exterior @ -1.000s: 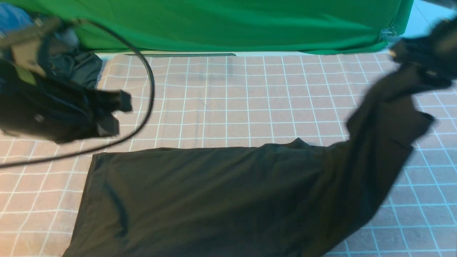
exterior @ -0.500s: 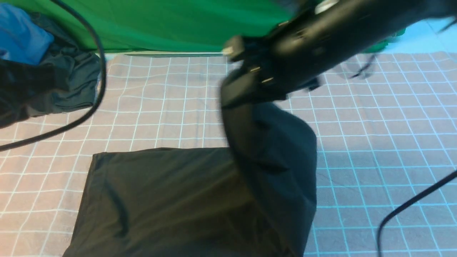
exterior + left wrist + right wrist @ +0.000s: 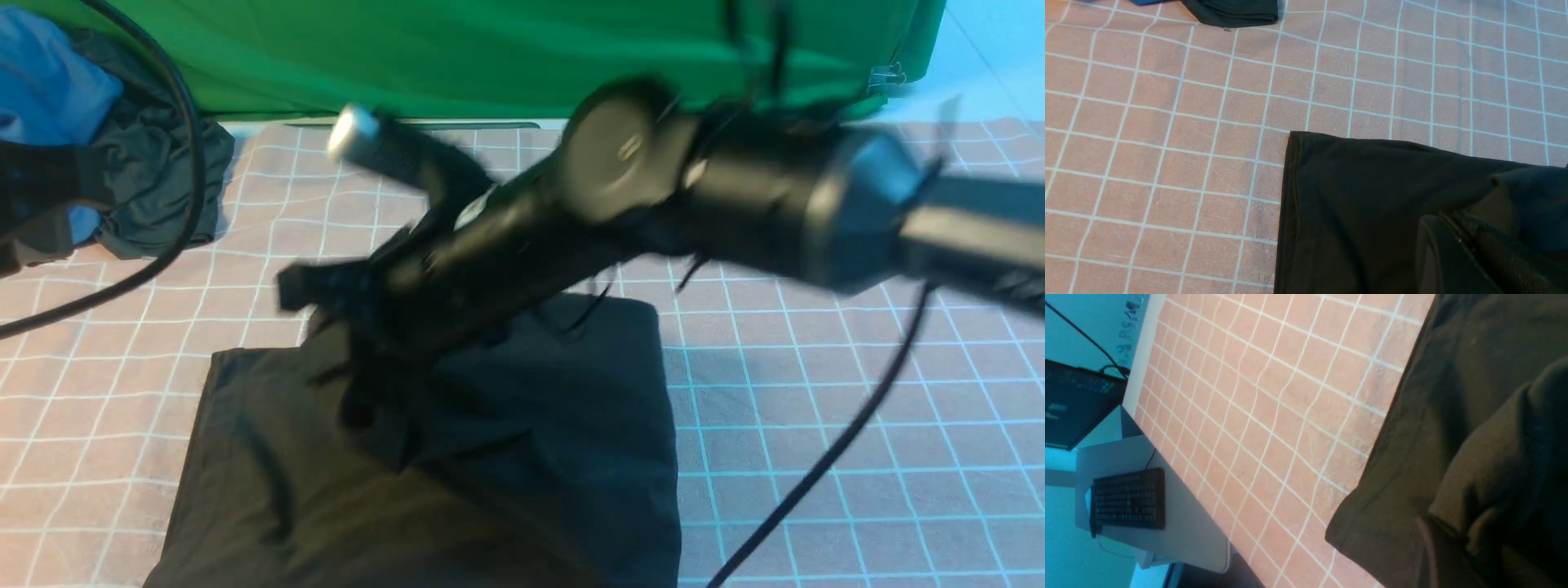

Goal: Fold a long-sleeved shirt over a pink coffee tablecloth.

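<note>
The black long-sleeved shirt (image 3: 506, 457) lies on the pink coffee tablecloth (image 3: 816, 392) at the near middle, its right part folded over onto the body. My right arm reaches across it from the right. The right gripper (image 3: 322, 298) hangs blurred over the shirt's far left part, shut on a bunch of its fabric (image 3: 1486, 469). My left arm (image 3: 33, 204) stays at the far left edge. The left gripper (image 3: 1447, 216) is shut with nothing in it, above the cloth out to the left of the shirt's far left corner. No print or label shows.
A smaller dark garment (image 3: 155, 180) and a blue one (image 3: 49, 82) lie at the back left. The green backdrop (image 3: 490, 57) hangs behind. Cables (image 3: 816, 465) trail over the cloth. A keyboard (image 3: 1126, 498) sits on a white side table beyond the tablecloth's edge.
My right gripper has swept from the far right to the left, carrying the shirt's right side over its body. The left arm has drawn back to the left edge.
</note>
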